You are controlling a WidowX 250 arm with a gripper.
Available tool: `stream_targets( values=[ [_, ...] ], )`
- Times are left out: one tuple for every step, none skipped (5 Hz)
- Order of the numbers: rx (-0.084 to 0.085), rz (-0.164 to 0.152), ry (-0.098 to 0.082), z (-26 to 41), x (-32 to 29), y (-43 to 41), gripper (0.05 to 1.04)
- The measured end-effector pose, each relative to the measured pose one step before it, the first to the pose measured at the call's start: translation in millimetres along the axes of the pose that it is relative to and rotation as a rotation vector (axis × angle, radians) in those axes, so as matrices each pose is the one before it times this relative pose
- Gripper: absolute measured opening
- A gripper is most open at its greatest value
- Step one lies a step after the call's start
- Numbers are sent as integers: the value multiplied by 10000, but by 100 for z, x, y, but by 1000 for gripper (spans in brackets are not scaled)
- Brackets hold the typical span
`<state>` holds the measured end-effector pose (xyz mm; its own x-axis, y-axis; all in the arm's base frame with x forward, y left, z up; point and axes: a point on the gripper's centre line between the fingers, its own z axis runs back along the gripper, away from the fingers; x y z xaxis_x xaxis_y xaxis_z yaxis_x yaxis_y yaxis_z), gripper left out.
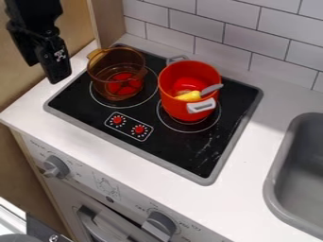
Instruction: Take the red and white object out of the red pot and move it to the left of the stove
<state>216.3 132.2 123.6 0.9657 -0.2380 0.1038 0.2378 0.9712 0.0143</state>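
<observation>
The black gripper (55, 66) hangs at the upper left, over the counter's left edge, left of the brown see-through pot (116, 73), apart from it. That pot stands on the stove's left ring. On the right ring stands a red pot (180, 104) with grey handles. Inside it lie a yellow thing (189, 96) and a grey-ended utensil (211, 89) that leans on the rim.
The black stovetop (183, 153) has a grey border and two red knobs between its rings and front edge. A grey sink (275, 182) is at the right. White tiles (230, 35) rise behind, and a wooden panel (104, 21) stands at the back left.
</observation>
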Motion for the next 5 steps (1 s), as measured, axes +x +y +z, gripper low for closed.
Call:
stream_targets(
  values=[
    [-193, 48, 176, -629, -207, -220, 999],
    [67, -28, -160, -750, 1907, -987, 999],
    [-62, -228, -46, -294, 2762, -1079, 999],
    [50, -501, -210, 179, 2774, -1221, 999],
    [-95, -762, -373, 652, 1790, -1140, 999]
  ],
)
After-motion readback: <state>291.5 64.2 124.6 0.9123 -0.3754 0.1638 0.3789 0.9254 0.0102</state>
